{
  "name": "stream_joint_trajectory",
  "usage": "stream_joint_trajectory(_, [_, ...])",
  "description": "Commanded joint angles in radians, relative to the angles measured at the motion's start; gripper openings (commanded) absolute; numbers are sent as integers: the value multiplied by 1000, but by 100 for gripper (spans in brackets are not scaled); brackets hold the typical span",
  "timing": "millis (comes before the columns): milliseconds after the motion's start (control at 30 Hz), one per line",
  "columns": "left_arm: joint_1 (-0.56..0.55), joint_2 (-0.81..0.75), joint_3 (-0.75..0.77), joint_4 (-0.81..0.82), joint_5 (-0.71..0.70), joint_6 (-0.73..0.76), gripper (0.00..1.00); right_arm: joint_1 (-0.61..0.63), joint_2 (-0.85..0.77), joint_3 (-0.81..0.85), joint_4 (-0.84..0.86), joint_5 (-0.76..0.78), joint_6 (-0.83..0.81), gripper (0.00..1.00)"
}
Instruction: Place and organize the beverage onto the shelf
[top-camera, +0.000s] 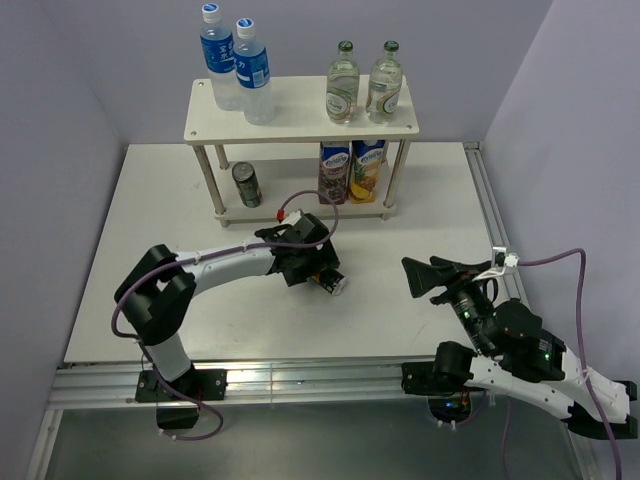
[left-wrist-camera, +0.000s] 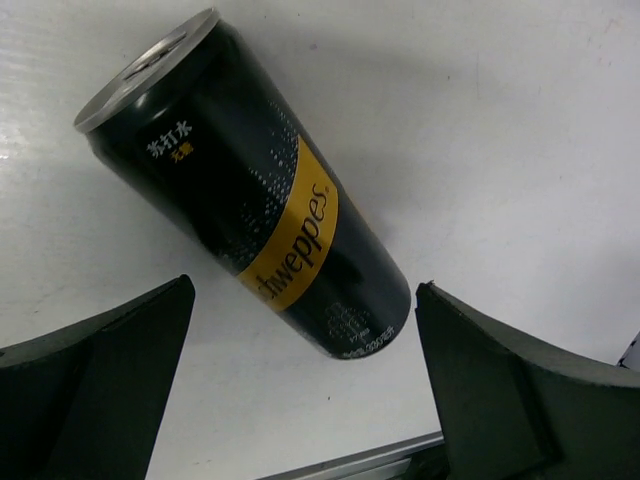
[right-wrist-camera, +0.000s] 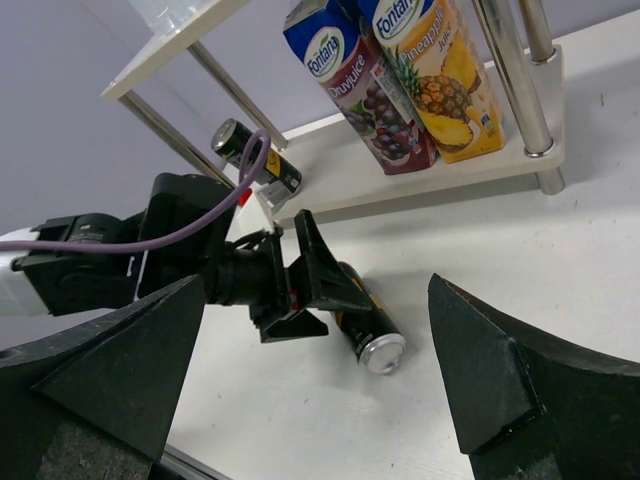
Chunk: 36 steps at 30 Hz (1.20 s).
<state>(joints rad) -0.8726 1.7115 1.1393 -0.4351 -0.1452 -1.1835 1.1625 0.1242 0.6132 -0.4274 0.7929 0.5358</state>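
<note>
Currently, the left gripper (left-wrist-camera: 302, 295), jaws spread, hovers over a black Schweppes can (left-wrist-camera: 250, 190) lying on the table (top-camera: 400, 335), near Fontana cartons (right-wrist-camera: 440, 80); the right gripper (top-camera: 415, 277) is spread and empty.

The top camera looks down from six o'clock over the whole table (top-camera: 150, 230). The left wrist camera sits close above the lying Schweppes can (left-wrist-camera: 250, 190). The right wrist camera views the same can (right-wrist-camera: 368, 335) from four o'clock, farther off.

White arm links (top-camera: 235, 262), black joints (top-camera: 160, 295), purple cables (top-camera: 545, 258), dark wedge jaws.
</note>
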Motion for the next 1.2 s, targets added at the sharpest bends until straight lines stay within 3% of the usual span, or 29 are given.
stream_joint_trajectory(0, [15,36,62,-4,-14,-27,99,2,-27,-13,-4,8,16,99])
stream_joint_trajectory(467, [109,108,17,-13,-16,-31,99,2,-32,-32,12,-11,10,99])
stream_joint_trajectory(533, [115,115,22,-13,-16,-24,94,2,-31,-32,15,-12,9,99])
stream_joint_trajectory(667, [118,134,16,9,-10,-11,75,2,-26,-24,12,-14,7,99])
stream_joint_trajectory(767, [121,151,11,21,-1,1,53,2,-31,-26,10,-12,9,99])
stream_joint_trajectory(867, [123,158,4,32,4,13,21,2,-29,-23,3,-9,12,99])
stream_joint_trajectory(900, [123,157,-1,30,1,21,4,2,-28,-23,4,-9,10,99])
stream_joint_trajectory(933, [119,152,-3,29,-5,24,0,2,-26,-21,4,-9,10,99])
stream_joint_trajectory(1167, [41,-16,-4,7,-259,88,0,2,8,-10,15,0,3,99])
